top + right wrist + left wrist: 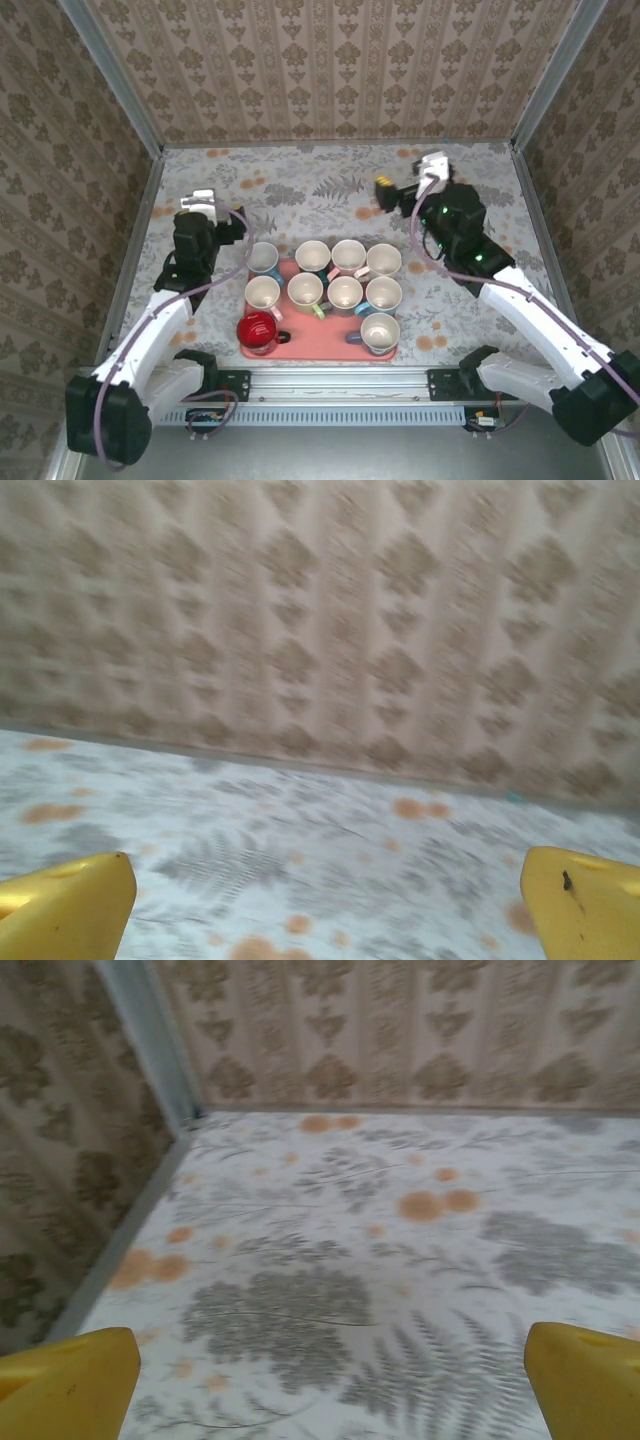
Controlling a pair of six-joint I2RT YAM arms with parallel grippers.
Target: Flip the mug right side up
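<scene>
Several cream mugs [305,290] stand mouth up on a pink tray [300,350] at the near middle of the table. A red mug [258,330] sits at the tray's front left corner; I cannot tell whether its mouth or its base faces up. My left gripper [207,210] [330,1390] hovers left of the tray, open, yellow fingertips [65,1385] wide apart over bare cloth. My right gripper [395,190] [325,905] is behind the tray to the right, open, with nothing between its fingertips [65,910], facing the back wall.
A floral cloth [320,190] covers the table. Patterned walls with metal corner posts [110,70] enclose it on three sides. Open cloth lies behind the tray and on both of its sides.
</scene>
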